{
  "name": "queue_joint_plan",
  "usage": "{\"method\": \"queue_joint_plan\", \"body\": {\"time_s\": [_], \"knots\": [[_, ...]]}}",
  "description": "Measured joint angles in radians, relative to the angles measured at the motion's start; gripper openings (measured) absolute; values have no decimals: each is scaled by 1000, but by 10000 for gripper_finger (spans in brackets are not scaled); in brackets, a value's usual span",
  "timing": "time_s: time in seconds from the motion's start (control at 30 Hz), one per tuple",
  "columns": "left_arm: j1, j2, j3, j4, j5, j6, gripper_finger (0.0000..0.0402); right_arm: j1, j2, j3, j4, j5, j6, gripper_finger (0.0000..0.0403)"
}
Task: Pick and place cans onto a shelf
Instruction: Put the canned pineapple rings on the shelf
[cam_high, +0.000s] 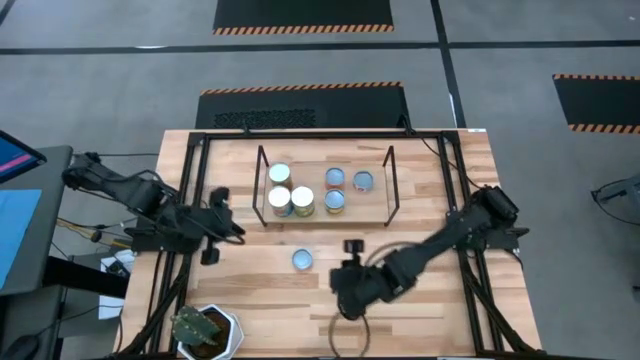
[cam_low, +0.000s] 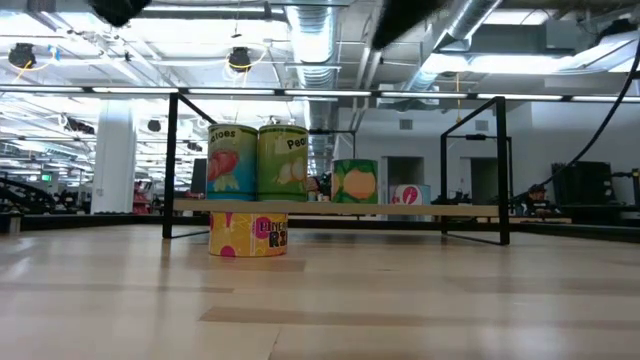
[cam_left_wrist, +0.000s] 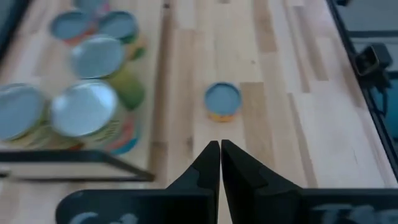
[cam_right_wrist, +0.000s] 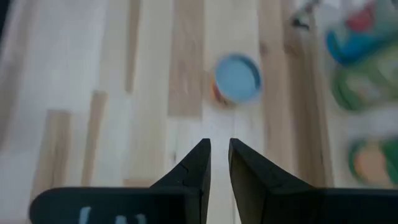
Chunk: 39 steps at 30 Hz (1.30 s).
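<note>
Lone can (cam_high: 302, 260) on bare table (cam_high: 440, 300) before the shelf (cam_high: 380, 212) — left pincer (cam_high: 222, 224) together, right pincer (cam_high: 341, 283) slightly apart.

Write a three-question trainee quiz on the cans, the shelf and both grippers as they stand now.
1. True or false: every can sits on the shelf.
2. How many cans are on the shelf? A) four B) six C) eight
3. Fill in: the left gripper has its fingers ____.

Key
1. False: the lone can with the pale-blue top stands on the table, between the left gripper and the right gripper.
2. B
3. shut
</note>
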Motion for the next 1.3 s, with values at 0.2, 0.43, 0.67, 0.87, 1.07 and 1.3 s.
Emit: {"method": "queue_joint_plan", "body": {"time_s": [0.2, 0.43, 0.67, 0.87, 1.07, 1.3], "knots": [[-2, 11, -110, 88, 84, 35, 1, -109, 0, 0, 232, -153, -283, 82], [-3, 9, -192, 108, 38, 29, 1, -199, 109, 8, 294, -236, -386, 82], [-3, 22, -254, 250, 26, 64, 1, -243, 210, 8, 347, -305, -427, 82], [-3, 45, -256, 251, 22, 68, 1, -257, 249, 6, 350, -408, -434, 82], [-3, 65, -255, 285, 21, 68, 1, -267, 277, 5, 391, -416, -466, 82], [-3, 75, -256, 290, 25, 68, 1, -281, 320, 11, 406, -421, -454, 82]]}}
